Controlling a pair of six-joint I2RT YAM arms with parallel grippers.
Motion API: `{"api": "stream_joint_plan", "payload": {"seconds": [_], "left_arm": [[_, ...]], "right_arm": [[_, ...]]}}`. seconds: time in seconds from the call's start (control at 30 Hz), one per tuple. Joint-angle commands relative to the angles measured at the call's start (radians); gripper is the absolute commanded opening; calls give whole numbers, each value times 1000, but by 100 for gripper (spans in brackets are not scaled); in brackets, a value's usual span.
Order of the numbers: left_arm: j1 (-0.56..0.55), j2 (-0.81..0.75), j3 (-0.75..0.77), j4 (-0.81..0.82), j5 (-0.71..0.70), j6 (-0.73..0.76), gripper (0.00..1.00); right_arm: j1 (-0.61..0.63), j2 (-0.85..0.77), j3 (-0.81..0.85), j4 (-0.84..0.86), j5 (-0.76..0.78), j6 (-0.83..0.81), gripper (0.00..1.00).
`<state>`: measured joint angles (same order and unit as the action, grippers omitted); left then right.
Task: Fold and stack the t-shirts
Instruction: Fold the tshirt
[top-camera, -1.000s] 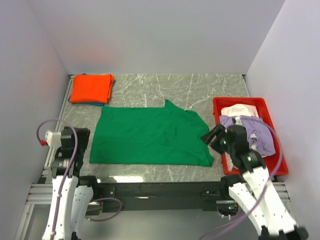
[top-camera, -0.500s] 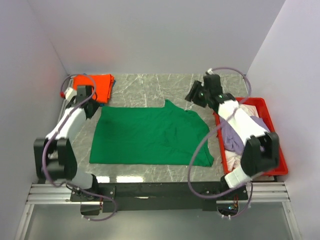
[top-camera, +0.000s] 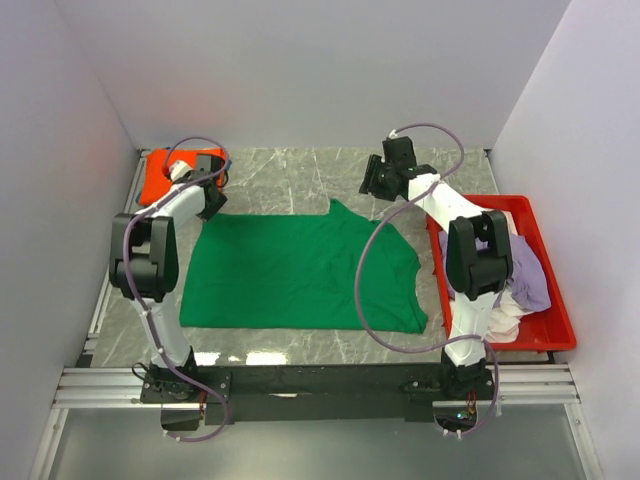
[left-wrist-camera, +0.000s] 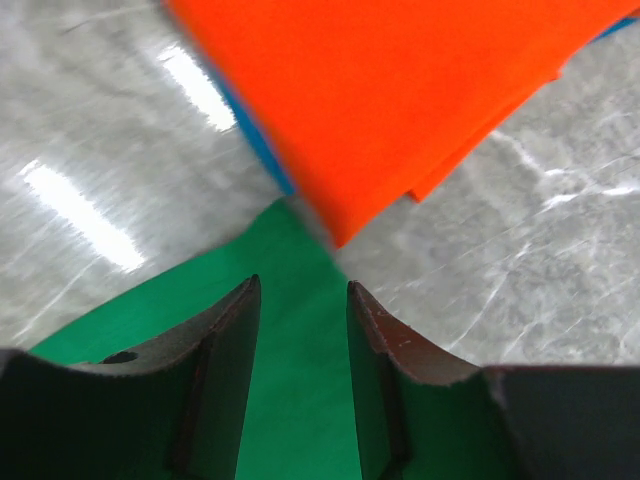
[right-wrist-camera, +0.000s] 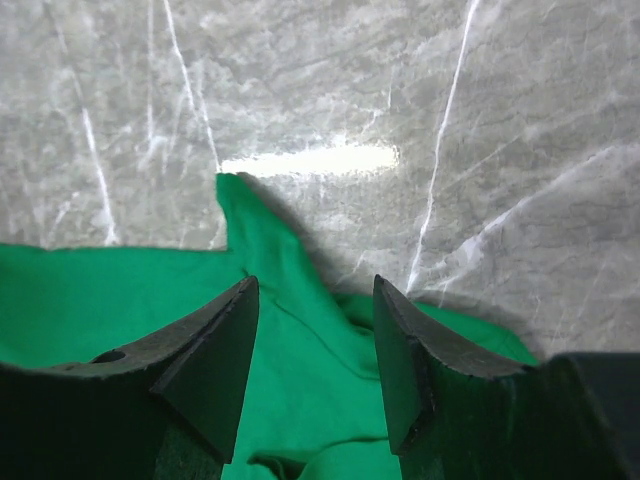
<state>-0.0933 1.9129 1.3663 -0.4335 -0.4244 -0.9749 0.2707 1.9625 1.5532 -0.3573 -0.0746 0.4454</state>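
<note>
Now that both arms have been swung out from the near edge, the green t-shirt (top-camera: 300, 275), flat on the surface (top-camera: 290, 175), is overhung at its far corners by left fingers (left-wrist-camera: 225, 390) and right fingers (right-wrist-camera: 205, 370), all spread and empty: a folding grasp is judged next. Contact with cloth cannot be told; the orange t-shirt (top-camera: 158, 182) is partly hidden.

Marbled grey table (top-camera: 300, 180), apparently white walls (top-camera: 300, 70)

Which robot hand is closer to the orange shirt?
Left. The left gripper is right beside the orange shirt; the right gripper is far across, over the green shirt.
</note>
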Motion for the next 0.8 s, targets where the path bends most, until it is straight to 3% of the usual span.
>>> {"api": "stream_joint_plan", "payload": {"seconds": [0.0,0.5,0.77], "left_arm": [[-17,49,92,1,-63,36,45],[-29,189,198,-53,-120,70,35],[-39,245,226,-91,-140,68,35]], "right_arm": [[1,13,41,29,7,-28,56],[-10,101,108,11,-2,-34,56],[-13,124,116,6,-8,-36,56]]}}
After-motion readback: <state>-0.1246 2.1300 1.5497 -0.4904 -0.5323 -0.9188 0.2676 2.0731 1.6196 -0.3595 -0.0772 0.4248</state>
